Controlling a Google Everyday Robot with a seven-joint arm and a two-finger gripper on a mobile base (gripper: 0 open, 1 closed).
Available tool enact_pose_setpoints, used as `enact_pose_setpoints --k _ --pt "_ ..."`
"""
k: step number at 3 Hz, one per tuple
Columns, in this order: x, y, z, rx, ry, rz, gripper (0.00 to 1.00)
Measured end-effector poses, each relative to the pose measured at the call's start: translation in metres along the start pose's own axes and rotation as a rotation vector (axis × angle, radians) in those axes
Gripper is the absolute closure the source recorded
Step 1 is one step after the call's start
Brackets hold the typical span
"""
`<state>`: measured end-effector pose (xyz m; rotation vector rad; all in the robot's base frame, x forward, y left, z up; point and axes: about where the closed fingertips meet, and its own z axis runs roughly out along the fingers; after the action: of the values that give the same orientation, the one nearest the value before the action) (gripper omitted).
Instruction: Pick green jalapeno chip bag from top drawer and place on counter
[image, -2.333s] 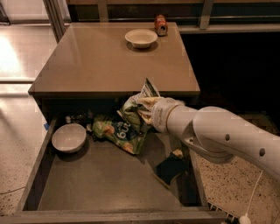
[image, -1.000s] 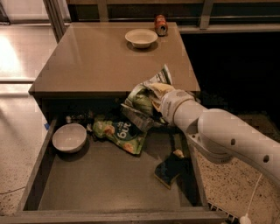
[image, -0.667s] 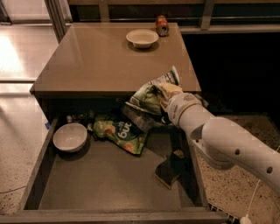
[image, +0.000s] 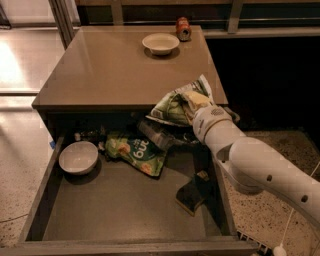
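Note:
My gripper (image: 194, 104) is shut on the green jalapeno chip bag (image: 172, 107), a green foil bag with silvery edges. It holds the bag in the air at the front right edge of the counter (image: 115, 70), at about tabletop height and above the back right of the open top drawer (image: 125, 215). The bag is crumpled and tilted, and its lower edge hangs over the drawer. My white arm (image: 260, 170) comes in from the lower right.
In the drawer lie a white bowl (image: 78, 157) at the left, a brighter lime-green bag (image: 135, 152) in the middle, a dark wrapper (image: 157, 134) and a black-and-tan object (image: 192, 196). On the counter stand a white bowl (image: 160, 43) and a red can (image: 183, 28).
My gripper has lifted the green bag up and to the right, out of the drawer to the level of the counter's front edge. The other things have not moved.

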<state>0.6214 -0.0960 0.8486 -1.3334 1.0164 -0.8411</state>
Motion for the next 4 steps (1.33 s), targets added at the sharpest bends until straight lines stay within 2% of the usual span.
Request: enact_pose_setpoints --k 1,2,3,4 --pt "0.006 -0.014 -0.003 -0.03 -0.016 0.02 1.0" --pt "0.007 -0.046 -0.009 -0.039 -0.07 0.036 1.0" --pt "0.004 -0.092 -0.026 -0.027 -0.133 0.014 1.0" --pt "0.004 -0.092 -0.026 -0.027 -0.133 0.014 1.0"
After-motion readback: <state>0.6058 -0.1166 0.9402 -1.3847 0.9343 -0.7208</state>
